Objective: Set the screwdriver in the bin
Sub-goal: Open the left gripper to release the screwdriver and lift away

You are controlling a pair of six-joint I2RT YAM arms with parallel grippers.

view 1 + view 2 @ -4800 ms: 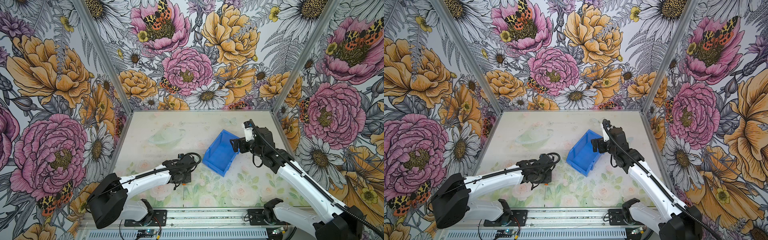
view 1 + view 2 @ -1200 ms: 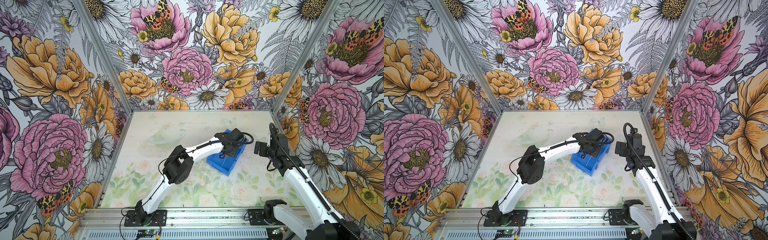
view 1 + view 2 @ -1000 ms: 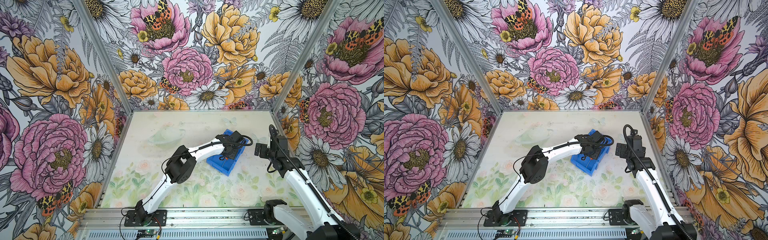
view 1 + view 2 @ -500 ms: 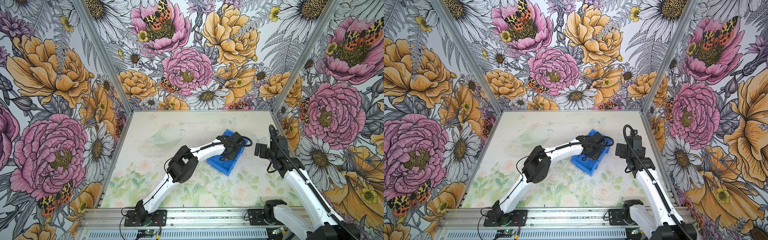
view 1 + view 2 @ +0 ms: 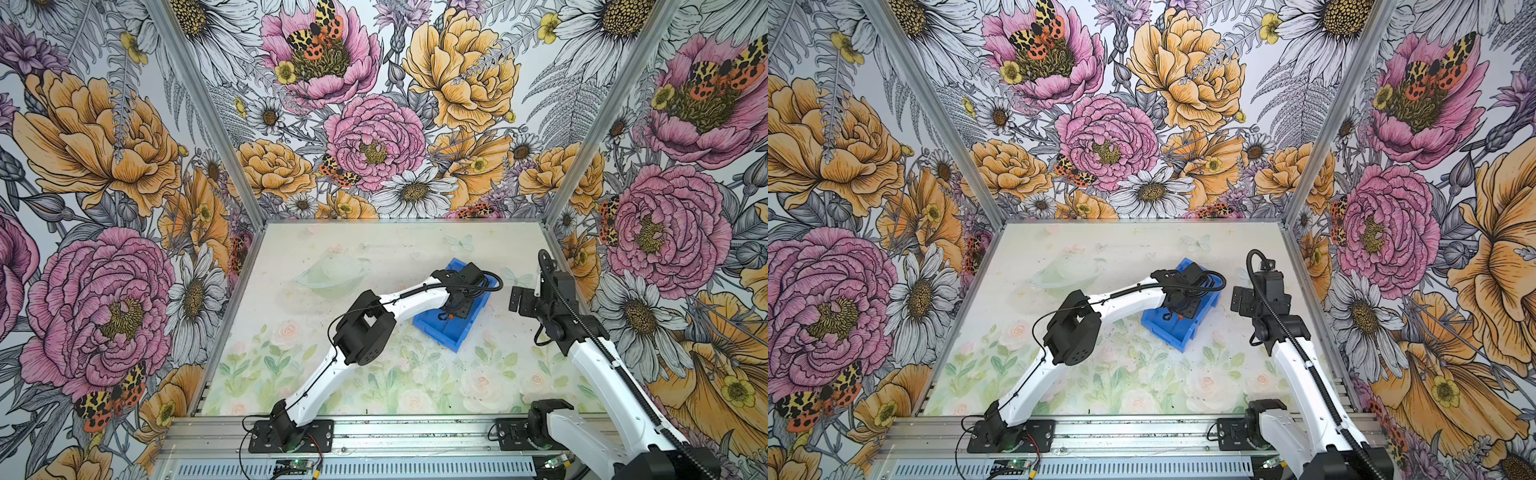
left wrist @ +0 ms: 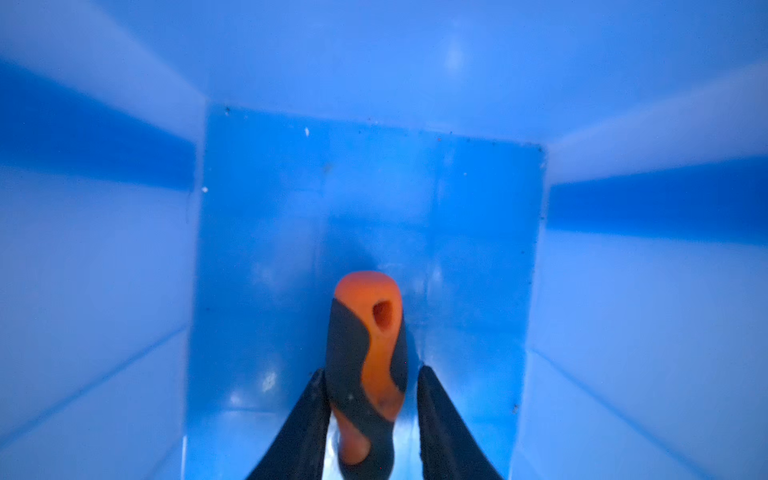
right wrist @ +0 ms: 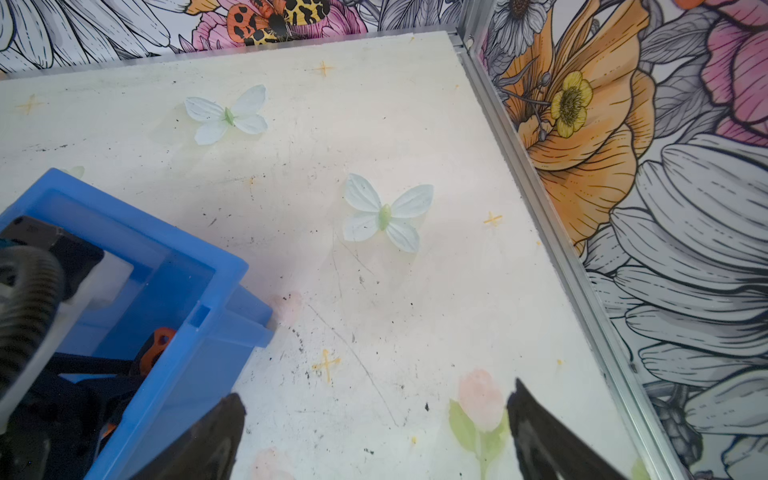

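Findings: my left pincer (image 6: 370,370) is down inside the blue bin (image 5: 453,334), jaws slightly parted around the screwdriver (image 6: 365,332). One finger touches the orange-and-black handle, and a sliver of blue shows beside the other. I cannot tell whether the handle rests on the bin floor. In both top views the bin sits toward 3 o'clock of the table (image 5: 374,249). My right pincer (image 7: 376,390) hangs at 3 o'clock of the bin, jaws wide, holding nothing.
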